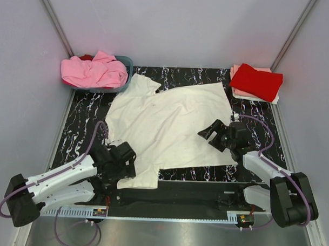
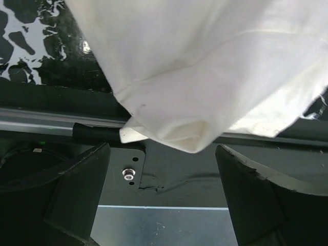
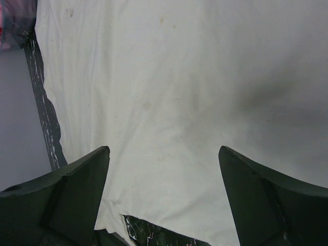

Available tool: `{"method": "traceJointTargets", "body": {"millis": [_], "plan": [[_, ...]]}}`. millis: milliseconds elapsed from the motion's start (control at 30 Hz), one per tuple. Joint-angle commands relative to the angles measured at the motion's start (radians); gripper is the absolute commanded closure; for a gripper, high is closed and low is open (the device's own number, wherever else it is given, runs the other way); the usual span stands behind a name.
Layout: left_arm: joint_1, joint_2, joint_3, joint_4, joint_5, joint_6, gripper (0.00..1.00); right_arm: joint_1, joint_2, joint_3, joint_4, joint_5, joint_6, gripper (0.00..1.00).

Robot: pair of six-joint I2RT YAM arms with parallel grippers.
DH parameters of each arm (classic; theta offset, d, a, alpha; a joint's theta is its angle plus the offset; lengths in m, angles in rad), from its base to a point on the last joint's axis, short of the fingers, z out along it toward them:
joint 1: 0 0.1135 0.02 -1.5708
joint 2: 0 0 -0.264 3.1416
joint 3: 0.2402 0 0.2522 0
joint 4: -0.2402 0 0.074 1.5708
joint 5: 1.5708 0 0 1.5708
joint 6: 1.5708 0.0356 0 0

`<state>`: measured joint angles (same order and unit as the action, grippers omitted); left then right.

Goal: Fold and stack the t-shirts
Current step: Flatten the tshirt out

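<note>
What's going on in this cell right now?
Two arms are working on a cream-white t-shirt that lies spread on the table, not yet folded. The left gripper is open at the shirt's near sleeve, by the table's near edge. The right gripper is open above the shirt's right side. Neither holds cloth. Pink shirts sit in the basket far left; a folded red shirt lies on a peach one far right.
</note>
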<state>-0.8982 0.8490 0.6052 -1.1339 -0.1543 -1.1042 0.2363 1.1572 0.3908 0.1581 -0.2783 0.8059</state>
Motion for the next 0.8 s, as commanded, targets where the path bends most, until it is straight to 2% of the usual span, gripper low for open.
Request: {"method": "traceJointTargets", "body": {"millis": [0,67,200,333,467,567,600,700,767], "plan": [[-0.007,0.079,0.031,-0.031,-0.012,-0.053,0.09,-0.005,-0.017,0.026,0.009,0.008,0.001,0.05],[-0.022,0.099,0.005,0.063,0.042,-0.048,0.08,-0.003,-0.017,0.025,0.014,0.007,0.003,0.05],[-0.031,0.131,-0.07,0.12,0.021,-0.069,0.06,-0.005,-0.024,0.019,0.018,0.002,0.003,0.05],[-0.033,0.162,-0.171,0.253,0.05,-0.066,0.05,-0.005,-0.016,0.02,0.021,-0.005,-0.001,0.04],[-0.053,0.179,-0.16,0.256,0.035,-0.065,0.07,-0.005,-0.005,0.026,0.02,-0.012,-0.002,0.04],[-0.061,0.148,-0.169,0.263,0.021,-0.059,0.17,-0.005,-0.01,0.023,0.021,-0.009,-0.001,0.04],[-0.064,0.139,-0.171,0.261,0.013,-0.06,0.25,-0.005,-0.011,0.023,0.021,-0.01,-0.001,0.04],[-0.082,0.099,-0.179,0.267,-0.017,-0.063,0.41,-0.003,-0.013,0.022,0.018,-0.007,-0.001,0.04],[-0.087,0.076,-0.183,0.27,-0.019,-0.065,0.47,-0.005,-0.013,0.025,0.017,-0.006,-0.001,0.04]]}}
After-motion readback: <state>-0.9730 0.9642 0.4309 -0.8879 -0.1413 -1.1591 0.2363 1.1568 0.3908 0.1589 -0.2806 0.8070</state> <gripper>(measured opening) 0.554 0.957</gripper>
